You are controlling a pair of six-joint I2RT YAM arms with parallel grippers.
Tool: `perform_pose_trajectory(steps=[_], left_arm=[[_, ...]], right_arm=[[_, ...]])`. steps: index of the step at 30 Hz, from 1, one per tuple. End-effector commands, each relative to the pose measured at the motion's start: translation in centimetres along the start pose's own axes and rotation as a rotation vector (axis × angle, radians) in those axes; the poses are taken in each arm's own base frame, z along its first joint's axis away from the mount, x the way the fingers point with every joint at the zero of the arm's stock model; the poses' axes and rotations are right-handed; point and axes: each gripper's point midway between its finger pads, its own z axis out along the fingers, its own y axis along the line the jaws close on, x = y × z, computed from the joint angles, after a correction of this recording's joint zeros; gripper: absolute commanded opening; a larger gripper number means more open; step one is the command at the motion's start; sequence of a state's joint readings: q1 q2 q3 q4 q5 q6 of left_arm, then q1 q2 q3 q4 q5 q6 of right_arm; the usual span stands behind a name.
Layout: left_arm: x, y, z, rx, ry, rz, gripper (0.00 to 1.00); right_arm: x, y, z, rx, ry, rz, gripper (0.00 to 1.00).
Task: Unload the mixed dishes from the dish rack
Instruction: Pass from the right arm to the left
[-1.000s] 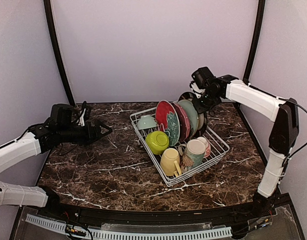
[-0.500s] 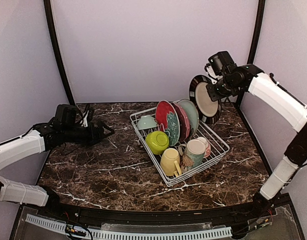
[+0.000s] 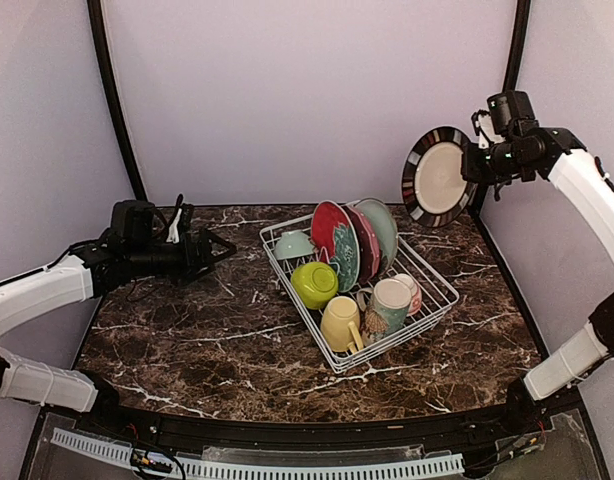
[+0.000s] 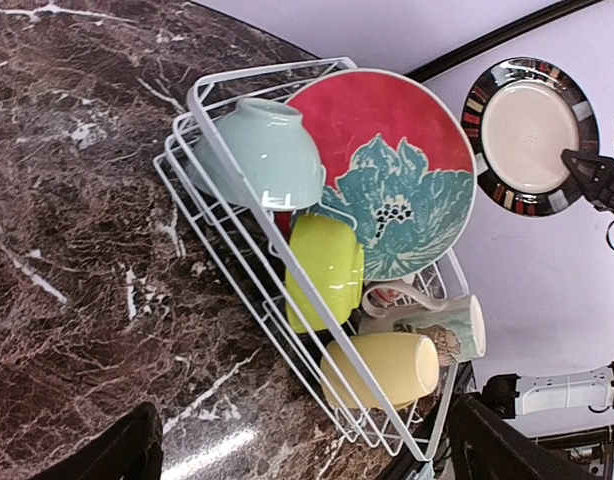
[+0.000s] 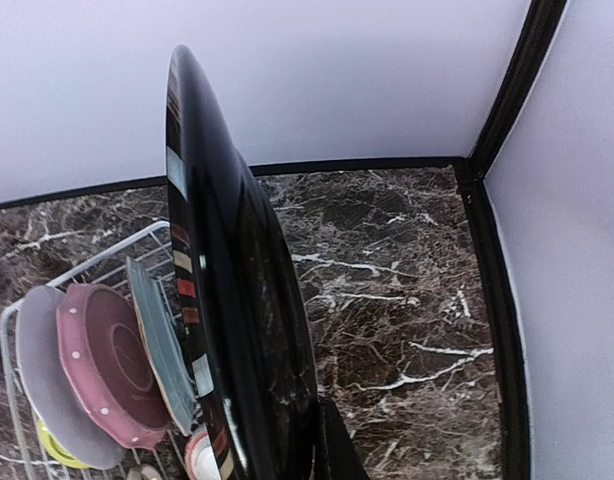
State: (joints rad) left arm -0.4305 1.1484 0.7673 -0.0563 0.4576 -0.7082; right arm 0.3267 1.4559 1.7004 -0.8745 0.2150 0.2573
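Note:
The white wire dish rack (image 3: 443, 296) sits mid-table, also shown in the left wrist view (image 4: 245, 228). It holds a red floral plate (image 3: 332, 236), a pink dotted plate (image 5: 102, 360), a pale green plate (image 3: 383, 226), a lime bowl (image 3: 314, 283), a teal bowl (image 4: 262, 150), a yellow mug (image 4: 387, 368) and a cream patterned mug (image 3: 390, 303). My right gripper (image 3: 474, 161) is shut on the rim of a dark plate (image 3: 437, 176) with a cream centre, held on edge high, out past the rack's far right corner. My left gripper (image 3: 223, 247) hovers open, left of the rack, pointing at it.
Brown marble table (image 3: 187, 340) bounded by lilac walls and black corner posts (image 3: 117, 110). The right back corner of the table (image 5: 407, 290) lies below the held plate.
My right arm has lifted the dark plate out of the rack, up and to the right. My left gripper has edged right toward the rack and opened slightly wider.

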Motion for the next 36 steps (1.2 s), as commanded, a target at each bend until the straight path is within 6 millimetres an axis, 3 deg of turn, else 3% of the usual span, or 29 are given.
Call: perform_pose_trajectory(steps=[1,9,14,19,25,36], left_arm=[[-2.0,-5.0,-0.8,0.186,-0.043,0.067,0.99],[-4.0,-10.8,-2.2,0.377,-0.088,0.122,0.99],[-5.2,-13.9,-2.4,0.442,-0.117,0.150,0.99],[-5.1,-16.5,-1.1,0.482,-0.102,0.157,0.99],[-5.4,-17.6,0.5,0.495,-0.105,0.117,0.94],[-6.4,-16.7,2.0,0.473,-0.136,0.007,0.63]], right_arm=[[-6.4,3.3,-5.1,-0.356,-0.235,0.215,0.00],[-7.1,9.2,-7.5,-0.817,-0.202,0.305,0.00],[-5.8,12.9,-7.1,-0.966,-0.131,0.314,0.00],[-4.6,16.7,-6.4,-1.053,-0.060,0.300,0.00],[-3.0,20.2,-5.8,-1.119,0.009,0.299,0.00],[0.0,23.7,-4.4,-1.183,0.102,0.317,0.00]])
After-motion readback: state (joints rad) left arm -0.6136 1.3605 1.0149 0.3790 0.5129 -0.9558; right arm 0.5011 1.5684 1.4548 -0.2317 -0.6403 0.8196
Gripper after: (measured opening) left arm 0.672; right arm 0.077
